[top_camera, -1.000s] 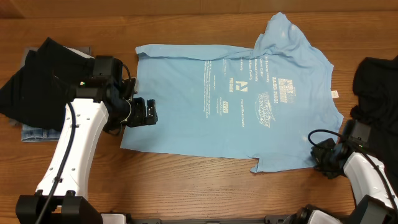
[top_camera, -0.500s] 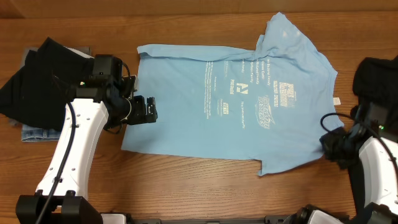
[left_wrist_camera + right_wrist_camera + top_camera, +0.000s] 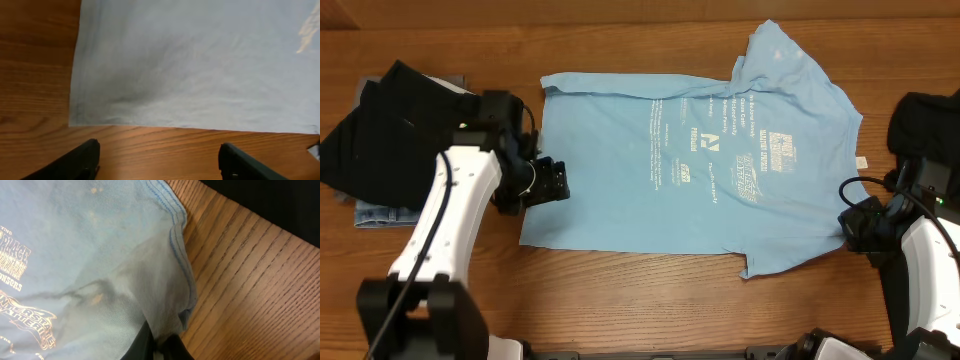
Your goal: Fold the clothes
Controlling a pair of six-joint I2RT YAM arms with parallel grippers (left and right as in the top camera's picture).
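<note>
Of the clothes, a light blue T-shirt (image 3: 700, 165) with pale lettering lies spread flat across the middle of the table. My left gripper (image 3: 552, 182) hovers at the shirt's left hem. In the left wrist view it (image 3: 157, 161) is open over bare wood, its fingers (image 3: 75, 162) wide apart just short of the hem corner (image 3: 71, 123). My right gripper (image 3: 848, 226) sits at the shirt's lower right edge. In the right wrist view it (image 3: 160, 349) is shut on a bunched fold of the blue fabric (image 3: 100, 255) beside the stitched hem.
A black garment (image 3: 380, 130) lies over folded jeans (image 3: 380, 213) at the far left. Another black garment (image 3: 930, 130) is heaped at the right edge, close to my right arm, and shows as dark cloth (image 3: 280, 200) in the right wrist view.
My right gripper closed on the shirt's lower right edge and drew it right and slightly back, shifting the bottom hem. My left gripper's fingers narrowed a little; the arm barely moved.
</note>
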